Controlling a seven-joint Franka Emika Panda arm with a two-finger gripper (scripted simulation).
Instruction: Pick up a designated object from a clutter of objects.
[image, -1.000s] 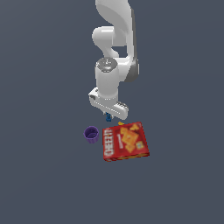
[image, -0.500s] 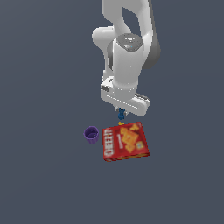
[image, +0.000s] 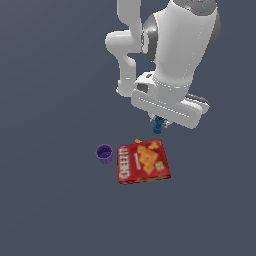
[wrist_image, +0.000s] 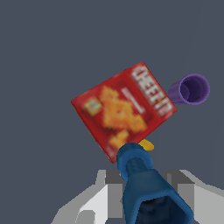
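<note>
The small dark-blue dumbbell-like piece is held between my gripper's fingers, lifted clear of the floor; in the exterior view most of it pokes out under the white hand. My gripper is shut on it, above and behind the red Cheez-It box. The box lies flat below. The purple cup stands upright to the exterior view's left of the box, also seen in the wrist view. A tiny yellow item peeks out at the box's edge.
The arm's large white body fills the upper right of the exterior view. The floor is a plain dark grey surface with no edges showing.
The arm has swung toward the exterior view's right and come closer to the camera, carrying the blue piece up with it. Box and cup have stayed put.
</note>
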